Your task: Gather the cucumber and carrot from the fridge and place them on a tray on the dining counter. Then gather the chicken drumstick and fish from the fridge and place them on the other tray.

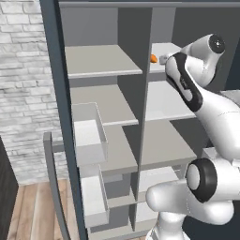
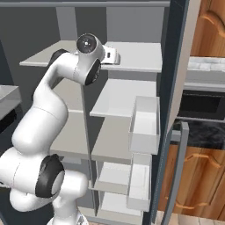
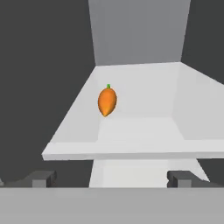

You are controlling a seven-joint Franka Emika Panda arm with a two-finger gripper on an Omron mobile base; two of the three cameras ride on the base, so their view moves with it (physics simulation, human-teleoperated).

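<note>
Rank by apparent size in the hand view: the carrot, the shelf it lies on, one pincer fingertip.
1. Shelf, by far the largest.
2. Carrot.
3. Pincer fingertip: looks close to the carrot's size, and its nearness to the camera makes that order unsure.

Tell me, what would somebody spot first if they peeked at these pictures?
The little orange carrot pops out, lying alone on the white top shelf of the open fridge. Next comes the big white robot arm reaching up toward it, its gripper wide open and not yet touching.
</note>
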